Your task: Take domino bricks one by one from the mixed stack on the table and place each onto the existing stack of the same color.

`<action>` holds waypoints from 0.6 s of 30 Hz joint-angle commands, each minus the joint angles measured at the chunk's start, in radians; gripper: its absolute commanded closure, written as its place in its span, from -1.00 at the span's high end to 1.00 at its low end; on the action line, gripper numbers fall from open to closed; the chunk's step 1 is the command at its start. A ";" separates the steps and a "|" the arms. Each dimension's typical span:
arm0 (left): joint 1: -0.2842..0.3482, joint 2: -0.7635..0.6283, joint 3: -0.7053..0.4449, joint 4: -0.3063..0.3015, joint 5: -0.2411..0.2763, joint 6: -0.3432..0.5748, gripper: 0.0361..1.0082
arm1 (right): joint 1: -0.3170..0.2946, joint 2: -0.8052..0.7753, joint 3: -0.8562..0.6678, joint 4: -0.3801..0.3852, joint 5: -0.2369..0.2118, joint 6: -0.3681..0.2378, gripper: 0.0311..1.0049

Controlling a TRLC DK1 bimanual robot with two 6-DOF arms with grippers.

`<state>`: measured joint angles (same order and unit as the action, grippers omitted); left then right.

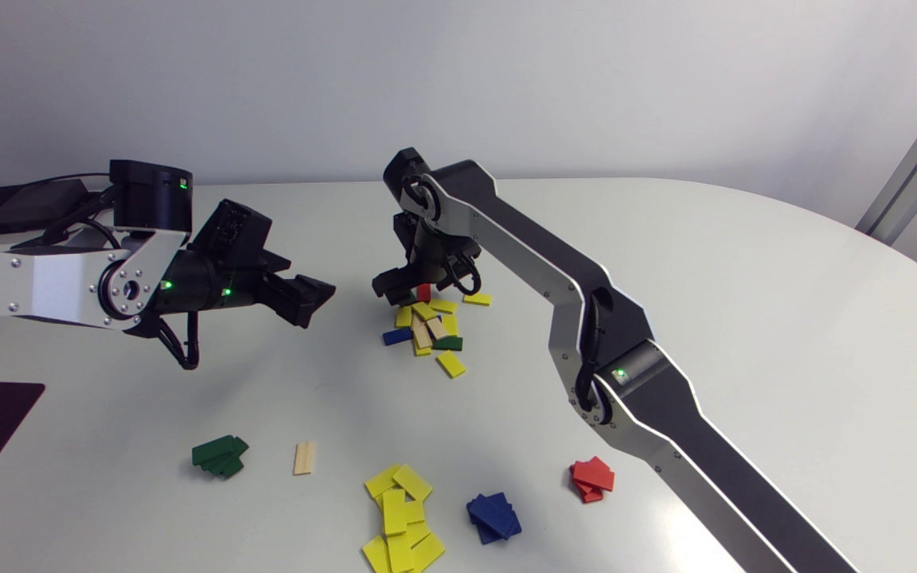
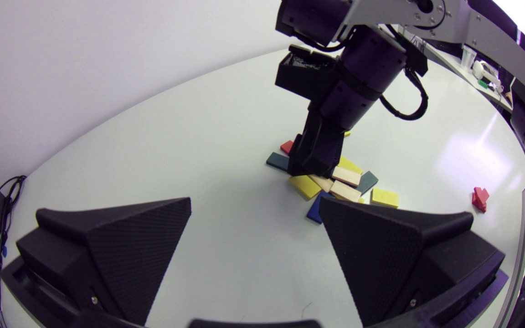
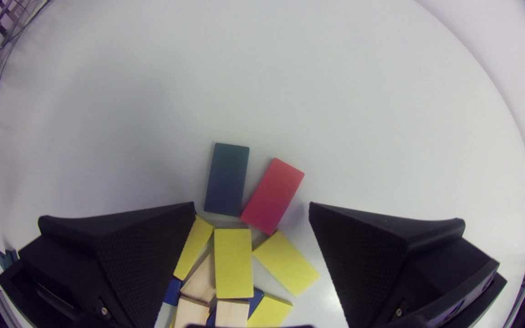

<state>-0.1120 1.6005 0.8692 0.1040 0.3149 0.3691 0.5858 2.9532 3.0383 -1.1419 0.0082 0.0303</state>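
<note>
Over the mixed pile [image 1: 427, 326], the right fingers [image 3: 144, 255] gape wide astride a yellow brick [image 3: 233, 262] pointing ahead.

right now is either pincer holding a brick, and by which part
Nothing is held; the left pincer and right pincer are both open and empty.

No text, number, label or sign can be read in any view. The domino bricks [image 3: 233, 262] show plain coloured faces, and no legible marking can be made out on the left arm [image 1: 44, 286], the right arm [image 1: 554, 270] or the table [image 1: 745, 318].
</note>
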 commanded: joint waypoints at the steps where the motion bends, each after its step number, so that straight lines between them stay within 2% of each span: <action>1: 0.006 -0.027 -0.022 0.006 0.010 0.005 0.99 | 0.006 -0.028 -0.033 -0.015 0.009 0.022 0.62; 4: 0.006 -0.028 -0.022 0.006 0.010 0.005 0.99 | 0.006 -0.028 -0.035 -0.019 0.009 0.022 0.49; 18: 0.006 -0.025 -0.022 0.006 0.013 0.005 0.99 | 0.006 -0.029 -0.045 -0.032 0.003 0.022 0.32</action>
<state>-0.1120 1.6005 0.8692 0.1051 0.3183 0.3691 0.5858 2.9459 3.0253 -1.1492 0.0074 0.0307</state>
